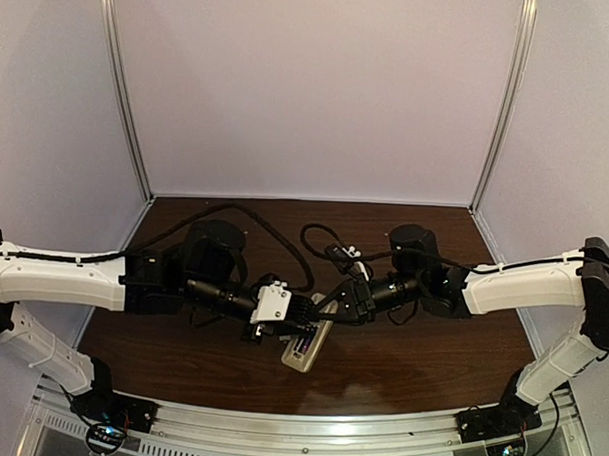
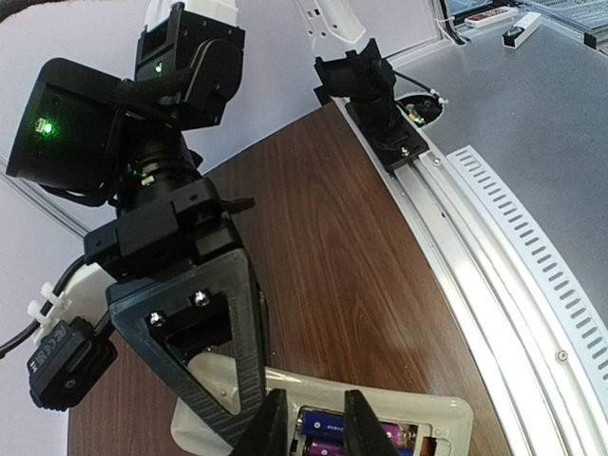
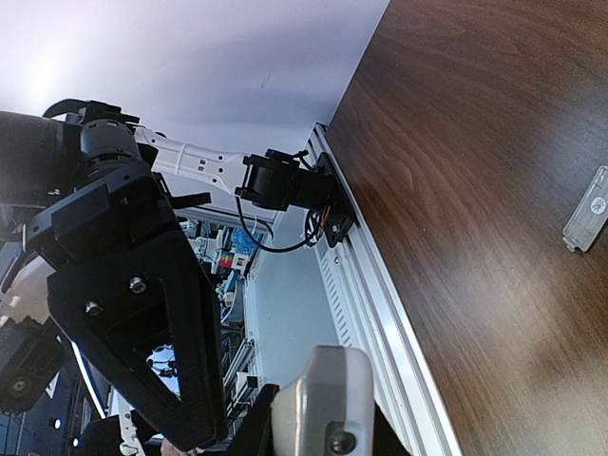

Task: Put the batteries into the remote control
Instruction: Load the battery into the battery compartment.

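Observation:
The remote control [image 1: 302,356] is held back-up in the air above the table's front middle, its beige back [image 2: 446,418] showing the open recess. Two purple-blue batteries [image 2: 328,423] lie side by side in the recess; one shows in the top view [image 1: 306,342]. My left gripper [image 2: 316,432] hangs over the recess with its jaws a narrow gap apart, astride the upper battery; whether they touch it I cannot tell. My right gripper [image 3: 318,427] is shut on one end of the remote [image 3: 323,389]. In the left wrist view its black finger [image 2: 209,351] covers that end.
A small flat grey-white cover piece [image 3: 586,209] lies on the brown table to the side of the remote. The metal rail [image 2: 494,256] runs along the table's near edge just beyond the remote. Both grippers [image 1: 316,318] meet close together above the remote.

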Tool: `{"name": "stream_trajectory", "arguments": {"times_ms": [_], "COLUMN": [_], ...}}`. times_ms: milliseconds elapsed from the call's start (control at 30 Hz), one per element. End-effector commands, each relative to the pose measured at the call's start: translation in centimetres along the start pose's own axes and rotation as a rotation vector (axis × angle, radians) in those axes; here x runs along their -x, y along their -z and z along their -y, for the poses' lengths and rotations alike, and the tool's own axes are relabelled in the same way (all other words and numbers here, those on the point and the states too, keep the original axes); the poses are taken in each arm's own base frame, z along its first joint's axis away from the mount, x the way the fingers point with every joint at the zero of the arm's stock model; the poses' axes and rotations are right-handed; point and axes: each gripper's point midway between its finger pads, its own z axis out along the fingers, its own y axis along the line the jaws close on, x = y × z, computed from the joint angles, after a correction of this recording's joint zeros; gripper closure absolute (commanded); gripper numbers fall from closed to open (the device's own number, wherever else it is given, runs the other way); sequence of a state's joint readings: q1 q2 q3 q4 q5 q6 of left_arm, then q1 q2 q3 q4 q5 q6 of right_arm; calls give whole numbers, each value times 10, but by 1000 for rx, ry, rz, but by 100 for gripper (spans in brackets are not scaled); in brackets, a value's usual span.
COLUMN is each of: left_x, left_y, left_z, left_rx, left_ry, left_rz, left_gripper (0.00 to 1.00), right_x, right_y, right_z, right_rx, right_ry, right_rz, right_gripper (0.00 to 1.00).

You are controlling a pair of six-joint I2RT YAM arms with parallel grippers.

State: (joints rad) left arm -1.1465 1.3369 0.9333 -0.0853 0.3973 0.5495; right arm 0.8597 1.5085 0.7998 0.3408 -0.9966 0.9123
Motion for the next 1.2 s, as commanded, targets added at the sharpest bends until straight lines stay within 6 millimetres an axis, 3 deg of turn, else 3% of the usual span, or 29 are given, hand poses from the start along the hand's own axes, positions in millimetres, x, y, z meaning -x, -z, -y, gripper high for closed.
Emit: {"name": "stream_trajectory", "arguments": {"times_ms": [0,433,667,1167], "left_x": [9,-4,-13,-24], "left_y": [-4,-11,-14,-21], "left_z": [-3,-3,0,14], "left_rx": [-13,-20,-27,-78], "left_ry": [-15,-4,8,21], "left_rz": [14,-42,-72,-99], "left_gripper": [80,82,88,89], "right_x": [4,2,2,5], "right_y": [-3,-4,-3,-1], "right_z": [-14,-17,-19,-29], "right_rx": [34,29,31,44], "right_ry": [45,56,63,94], "right_rz": [-3,-12,-10,-1], "right_gripper": [100,100,100,100]}}
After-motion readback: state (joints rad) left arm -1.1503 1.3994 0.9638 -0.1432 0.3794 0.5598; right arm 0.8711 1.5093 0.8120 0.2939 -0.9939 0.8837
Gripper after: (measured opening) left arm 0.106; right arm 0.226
